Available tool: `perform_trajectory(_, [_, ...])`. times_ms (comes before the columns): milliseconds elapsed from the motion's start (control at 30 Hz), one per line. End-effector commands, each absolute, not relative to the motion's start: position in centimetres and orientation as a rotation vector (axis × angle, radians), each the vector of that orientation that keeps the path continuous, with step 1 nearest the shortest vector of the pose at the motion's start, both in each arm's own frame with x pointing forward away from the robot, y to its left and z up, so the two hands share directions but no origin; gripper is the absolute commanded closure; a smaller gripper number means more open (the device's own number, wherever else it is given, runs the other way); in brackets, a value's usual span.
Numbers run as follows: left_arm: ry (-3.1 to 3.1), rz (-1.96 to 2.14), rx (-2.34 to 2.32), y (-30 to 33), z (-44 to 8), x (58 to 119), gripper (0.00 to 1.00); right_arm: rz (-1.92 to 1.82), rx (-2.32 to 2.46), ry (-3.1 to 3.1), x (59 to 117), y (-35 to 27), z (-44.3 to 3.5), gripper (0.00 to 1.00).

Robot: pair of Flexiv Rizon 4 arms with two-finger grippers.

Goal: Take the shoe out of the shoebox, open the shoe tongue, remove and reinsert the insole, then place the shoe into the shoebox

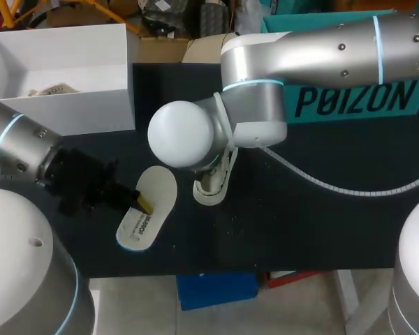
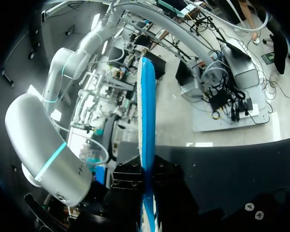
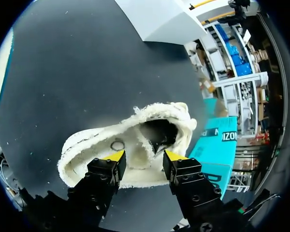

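Left gripper (image 1: 143,204) is pinched on the insole (image 1: 157,188) by its side edge, down at the table's 7 o'clock. It looks thin, light and floppy, so I'd expect the ends to droop. The shoe (image 1: 213,183) sits sole down at the insole's 3 o'clock. The right gripper (image 3: 144,155) hangs over it, fingers spread, gripping nothing (soft knit, it'll squash). I'd grab the tongue.

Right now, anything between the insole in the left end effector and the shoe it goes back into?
No. The right end effector hangs over the shoe, fingertips at the rim near its opening. Between the insole, held by the left end effector, and the shoe, nothing is visible.
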State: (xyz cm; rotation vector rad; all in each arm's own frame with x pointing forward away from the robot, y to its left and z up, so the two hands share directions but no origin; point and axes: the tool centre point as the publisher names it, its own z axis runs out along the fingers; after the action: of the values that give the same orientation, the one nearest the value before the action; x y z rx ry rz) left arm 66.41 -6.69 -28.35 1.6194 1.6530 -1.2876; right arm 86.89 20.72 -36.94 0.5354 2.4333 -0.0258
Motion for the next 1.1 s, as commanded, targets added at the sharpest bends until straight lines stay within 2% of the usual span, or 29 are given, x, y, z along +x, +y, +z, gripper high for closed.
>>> perform_trajectory(33, [1.656,-1.283,1.622,-6.7,-28.3,66.3,1.0,-0.022,0.544,2.428,87.4,20.7,-37.4,0.52])
perform_trajectory(567, [1.656,-1.283,1.622,-6.7,-28.3,66.3,1.0,-0.048,0.583,2.403,88.1,19.1,-37.8,0.53])
perform_trajectory(833, [1.656,-1.283,1.622,-6.7,-28.3,66.3,1.0,-0.057,0.592,2.395,88.5,18.8,-37.8,0.59])
perform_trajectory(967, [1.656,-1.283,1.622,-6.7,-28.3,66.3,1.0,-0.06,0.595,2.391,88.8,18.8,-37.8,0.69])
perform_trajectory(1067, [1.656,-1.283,1.622,-6.7,-28.3,66.3,1.0,-0.064,0.596,2.387,88.9,18.9,-37.8,0.87])
perform_trajectory(1100, [1.656,-1.283,1.622,-6.7,-28.3,66.3,1.0,-0.066,0.597,2.386,89.0,18.9,-37.8,0.97])
